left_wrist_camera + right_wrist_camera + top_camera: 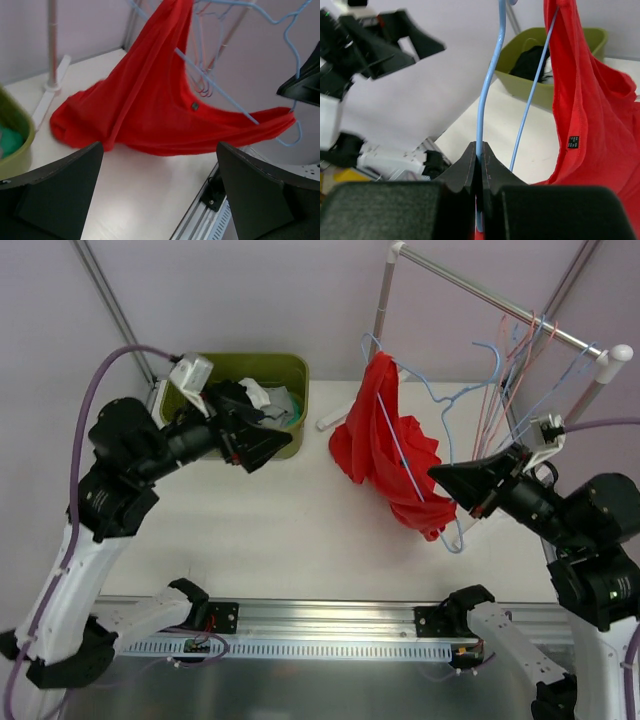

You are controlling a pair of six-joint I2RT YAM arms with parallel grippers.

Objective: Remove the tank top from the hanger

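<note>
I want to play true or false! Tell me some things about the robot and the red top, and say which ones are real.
1. The tank top is red. True.
2. The right hand is pinching the blue hanger. True.
3. The left hand is holding the tank top. False: it is open and holds nothing.
4. The bin is blue. False: it is green.
</note>
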